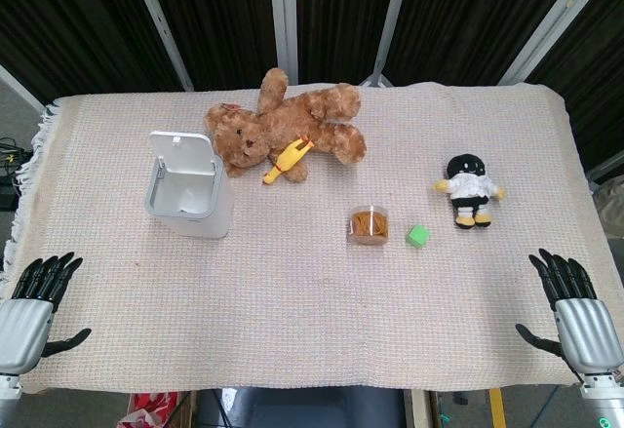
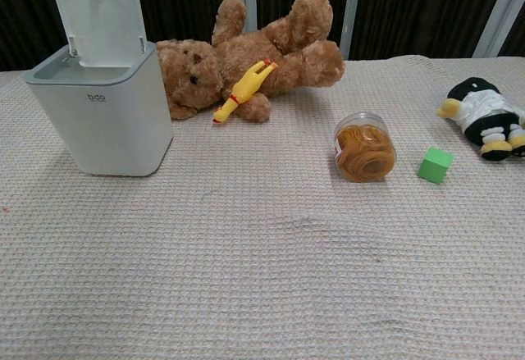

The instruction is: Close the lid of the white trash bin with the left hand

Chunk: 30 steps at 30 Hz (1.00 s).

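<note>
From above, the white plastic trash bin (image 1: 188, 189) sits near the tabletop's left edge, both black-fingered hands, left hand (image 1: 34, 313) and right hand (image 1: 575, 311), spread and empty. At the back, its flat white lid (image 2: 100, 17) stands up; a hard push might tip it into the fuzzy brown teddy bear (image 2: 246, 65).

From my chest I see the white trash bin (image 2: 102, 110) standing at the left, its lid (image 2: 98, 17) up. Just beside it lies a brown teddy bear (image 2: 246, 61), a yellow rubber chicken (image 2: 242, 89) resting on it.
</note>
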Tool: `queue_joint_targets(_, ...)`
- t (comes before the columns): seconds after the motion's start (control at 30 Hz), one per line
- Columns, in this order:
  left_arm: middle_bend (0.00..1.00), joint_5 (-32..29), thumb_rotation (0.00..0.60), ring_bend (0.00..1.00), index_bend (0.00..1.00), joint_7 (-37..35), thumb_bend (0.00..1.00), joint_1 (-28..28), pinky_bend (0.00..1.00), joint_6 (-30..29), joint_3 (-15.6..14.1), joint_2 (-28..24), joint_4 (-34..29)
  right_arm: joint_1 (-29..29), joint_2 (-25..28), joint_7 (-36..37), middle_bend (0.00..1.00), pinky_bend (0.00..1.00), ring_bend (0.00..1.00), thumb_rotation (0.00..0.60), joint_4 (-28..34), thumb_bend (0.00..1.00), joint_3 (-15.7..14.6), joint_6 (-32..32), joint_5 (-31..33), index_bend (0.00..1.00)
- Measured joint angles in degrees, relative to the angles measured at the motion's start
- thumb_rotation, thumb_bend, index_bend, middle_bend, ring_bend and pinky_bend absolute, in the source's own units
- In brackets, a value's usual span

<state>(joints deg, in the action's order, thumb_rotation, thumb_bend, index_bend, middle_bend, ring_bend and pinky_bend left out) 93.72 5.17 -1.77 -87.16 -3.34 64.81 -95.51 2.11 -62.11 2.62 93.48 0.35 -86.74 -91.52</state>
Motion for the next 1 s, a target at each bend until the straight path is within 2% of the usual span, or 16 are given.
queue_joint_targets(0.57, 0.0, -0.44, 0.6, 0.0, 0.0, 0.66, 0.11, -0.13, 0.0, -0.05, 0.59, -0.41, -0.02, 0.03, -0.01, 0.15, 0.0, 0.0, 0.0, 0.6, 0.15, 0.19, 0.13, 0.15, 0.42, 0.0)
queue_joint_targets(0.63, 0.0, -0.79, 0.6, 0.0, 0.0, 1.2, 0.13, -0.4, 0.03, -0.06, 1.22, -0.6, -0.3, 0.07, -0.01, 0.31, 0.0, 0.0, 0.0, 0.6, 0.18, 0.19, 0.21, 0.32, 0.69, 0.0)
queue_joint_targets(0.7, 0.1, -1.25, 0.6, 0.09, 0.0, 1.7, 0.19, -0.85, 0.17, -0.06, 2.09, -1.04, -1.05, 0.19, -0.01, 0.41, 0.0, 0.0, 0.0, 0.6, 0.21, 0.19, 0.31, 0.55, 0.9, 0.0)
queue_joint_targets(0.77, 0.35, -1.82, 0.6, 0.31, 0.0, 2.3, 0.27, -1.39, 0.45, -0.15, 3.27, -1.56, -1.85, 0.3, -0.02, 0.61, 0.0, 0.0, 0.0, 0.6, 0.31, 0.19, 0.35, 0.82, 1.04, 0.0)
queue_joint_targets(0.83, 0.52, -2.66, 0.6, 0.47, 0.0, 2.96, 0.3, -1.98, 0.63, -0.24, 4.65, -1.88, -2.51, 0.45, -0.04, 0.74, 0.0, 0.0, 0.0, 0.6, 0.4, 0.19, 0.38, 1.06, 1.1, 0.0)
queue_joint_targets(0.87, 0.59, -3.41, 0.6, 0.54, 0.0, 3.3, 0.32, -2.54, 0.7, -0.2, 5.76, -2.01, -3.02, 0.52, -0.08, 0.77, 0.0, 0.0, 0.0, 0.6, 0.43, 0.19, 0.4, 1.16, 1.12, 0.0)
queue_joint_targets(1.0, 0.77, -7.45, 0.6, 0.71, 0.0, 3.9, 0.35, -5.3, 0.89, 2.35, 9.05, -3.01, -5.48, 0.77, -0.2, 0.89, 0.0, 0.0, 0.0, 0.6, 0.59, 0.19, 0.46, 1.75, 1.47, 0.0)
